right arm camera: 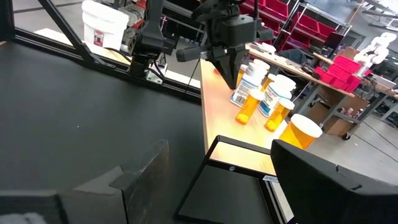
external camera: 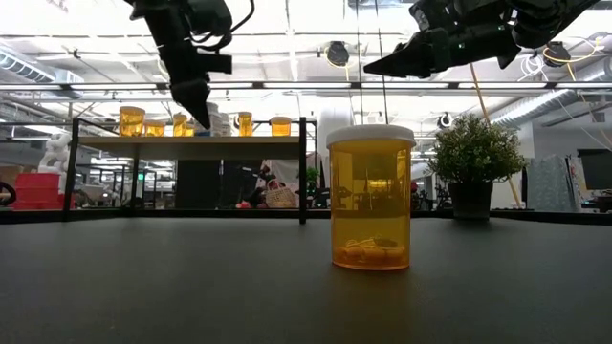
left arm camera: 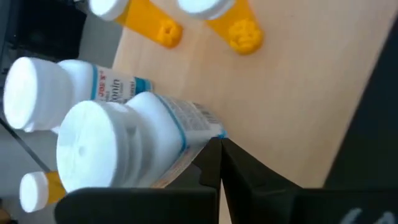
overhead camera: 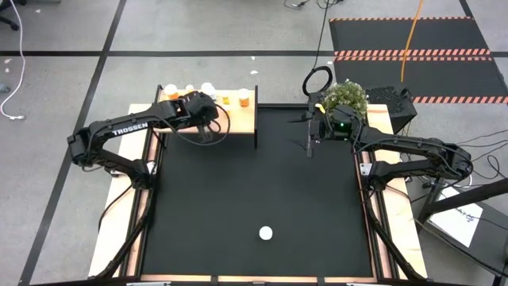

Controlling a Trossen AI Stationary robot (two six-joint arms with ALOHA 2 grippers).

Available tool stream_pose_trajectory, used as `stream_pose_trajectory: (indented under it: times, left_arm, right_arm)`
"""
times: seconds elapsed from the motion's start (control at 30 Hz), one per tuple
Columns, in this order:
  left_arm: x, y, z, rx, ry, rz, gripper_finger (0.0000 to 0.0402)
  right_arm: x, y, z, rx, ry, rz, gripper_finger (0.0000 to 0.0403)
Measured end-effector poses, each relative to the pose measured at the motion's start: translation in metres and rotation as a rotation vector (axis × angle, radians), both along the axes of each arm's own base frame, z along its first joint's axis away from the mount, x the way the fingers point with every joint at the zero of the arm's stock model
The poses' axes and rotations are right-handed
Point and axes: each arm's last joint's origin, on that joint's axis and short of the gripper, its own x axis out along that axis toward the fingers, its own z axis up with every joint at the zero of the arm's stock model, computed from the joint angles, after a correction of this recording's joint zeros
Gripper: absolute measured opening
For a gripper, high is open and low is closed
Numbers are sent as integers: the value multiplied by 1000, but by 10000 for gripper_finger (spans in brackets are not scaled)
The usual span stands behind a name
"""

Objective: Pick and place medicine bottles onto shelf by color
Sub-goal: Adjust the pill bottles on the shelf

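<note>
A clear orange plastic bottle (external camera: 371,196) with a white cap stands upright on the matte black mat (overhead camera: 254,191) covering the worktop, alone near the front edge, with a few pills at its bottom; farther back, the right end effector (overhead camera: 310,137) hangs above the mat's far right part, fingers spread wide and empty, beside a small potted plant (overhead camera: 346,97); at the far left, the smooth light-wood shelf (overhead camera: 238,119) on thin black legs carries orange cylinders and white bottles (left arm camera: 118,143) with bluish labels; the left end effector (overhead camera: 205,131) hovers over the board beside a white bottle, its dark fingers pressed together, holding nothing.
</note>
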Motion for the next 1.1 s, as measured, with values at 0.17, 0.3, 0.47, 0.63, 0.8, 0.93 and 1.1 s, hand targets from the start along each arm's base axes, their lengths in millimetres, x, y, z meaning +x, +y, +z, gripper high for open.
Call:
stream_pose_trajectory:
  times: [0.17,0.3,0.47,0.63,0.8,0.93,1.1]
  left_arm:
    - [3,3,-1,12,-8,-11,17]
    - [7,5,-3,10,-14,-29,8]
    - [9,0,8,20,-43,-42,6]
    - [7,-7,54,42,-174,5,48]
    - [-7,7,82,75,-182,56,125]
    - [-20,16,85,14,-121,13,205]
    - [-27,21,86,-13,-79,-46,290]
  right_arm:
    - [0,0,0,0,0,0,276]
    - [0,0,0,0,0,0,276]
    - [0,0,0,0,1,0,276]
    - [0,0,0,0,0,0,276]
    - [0,0,0,-1,0,0,276]
    - [0,0,-1,3,7,0,276]
    - [0,0,-1,-2,8,0,276]
